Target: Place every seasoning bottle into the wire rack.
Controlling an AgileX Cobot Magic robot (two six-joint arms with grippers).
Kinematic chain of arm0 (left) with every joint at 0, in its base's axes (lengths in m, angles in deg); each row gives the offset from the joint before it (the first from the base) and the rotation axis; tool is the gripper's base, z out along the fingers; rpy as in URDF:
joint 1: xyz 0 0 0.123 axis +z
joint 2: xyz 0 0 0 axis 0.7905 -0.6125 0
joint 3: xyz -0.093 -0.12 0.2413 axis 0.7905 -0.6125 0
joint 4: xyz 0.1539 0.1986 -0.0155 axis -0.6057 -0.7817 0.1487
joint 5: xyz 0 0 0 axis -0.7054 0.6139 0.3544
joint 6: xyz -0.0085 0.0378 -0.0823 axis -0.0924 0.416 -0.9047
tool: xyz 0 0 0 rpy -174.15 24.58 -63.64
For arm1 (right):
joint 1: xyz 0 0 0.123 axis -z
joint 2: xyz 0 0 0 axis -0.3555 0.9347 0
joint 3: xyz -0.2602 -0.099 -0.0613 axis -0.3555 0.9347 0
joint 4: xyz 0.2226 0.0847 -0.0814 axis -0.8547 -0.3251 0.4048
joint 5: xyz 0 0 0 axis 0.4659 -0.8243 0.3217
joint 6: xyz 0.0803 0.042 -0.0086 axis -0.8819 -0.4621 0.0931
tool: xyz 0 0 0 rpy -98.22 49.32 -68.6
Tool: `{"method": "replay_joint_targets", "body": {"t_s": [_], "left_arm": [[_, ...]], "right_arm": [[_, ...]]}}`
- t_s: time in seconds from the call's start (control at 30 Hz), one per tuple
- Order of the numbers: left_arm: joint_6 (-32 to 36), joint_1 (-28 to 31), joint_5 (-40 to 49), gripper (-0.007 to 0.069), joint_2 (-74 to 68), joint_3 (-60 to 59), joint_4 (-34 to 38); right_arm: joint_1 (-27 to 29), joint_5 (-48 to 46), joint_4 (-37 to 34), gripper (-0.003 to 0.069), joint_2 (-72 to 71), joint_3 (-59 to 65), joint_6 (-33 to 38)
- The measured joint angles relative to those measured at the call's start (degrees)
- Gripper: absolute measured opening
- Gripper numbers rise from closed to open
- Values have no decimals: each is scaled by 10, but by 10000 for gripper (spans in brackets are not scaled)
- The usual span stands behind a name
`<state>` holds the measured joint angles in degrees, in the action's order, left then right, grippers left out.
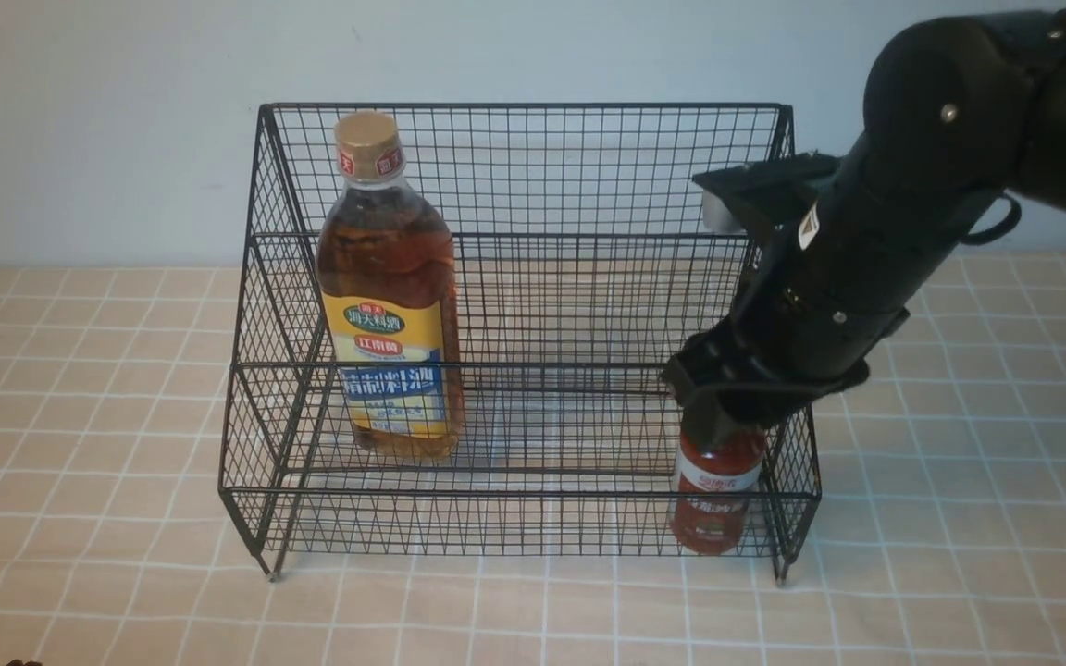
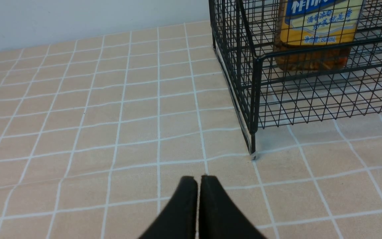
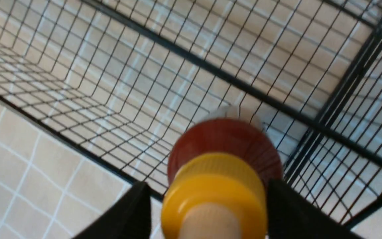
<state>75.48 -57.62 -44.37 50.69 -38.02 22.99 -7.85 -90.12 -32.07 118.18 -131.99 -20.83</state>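
Observation:
The black wire rack (image 1: 524,104) stands mid-table. The tall amber bottle (image 1: 391,305) with tan cap and yellow-blue label stands upright in its left part; it also shows in the left wrist view (image 2: 313,33). The small red sauce bottle (image 1: 713,499) stands upright in the rack's front right corner. My right gripper (image 1: 723,407) is over its top. In the right wrist view the jaws (image 3: 209,184) stand apart either side of the yellow cap (image 3: 214,196), with a gap on one side. My left gripper (image 2: 198,177) is shut and empty above the table, short of the rack's front left foot (image 2: 252,151).
The table has a tan checked cloth (image 1: 80,462) and a pale wall behind. The rack's sloped right side wall (image 3: 343,86) and front rail (image 3: 78,149) run close to the red bottle. The right arm (image 1: 912,185) reaches over the rack's right side.

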Motion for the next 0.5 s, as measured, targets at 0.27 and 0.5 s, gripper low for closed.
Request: {"method": "replay_joint_targets", "body": {"t_s": [0.27, 0.5], "left_arm": [[0, 0, 1, -7, 0, 0, 0], [0, 0, 1, -7, 0, 0, 0]], "right_arm": [[0, -4, -4, 520, -56, -46, -21], [0, -13, -6, 416, -210, -64, -60]]}}
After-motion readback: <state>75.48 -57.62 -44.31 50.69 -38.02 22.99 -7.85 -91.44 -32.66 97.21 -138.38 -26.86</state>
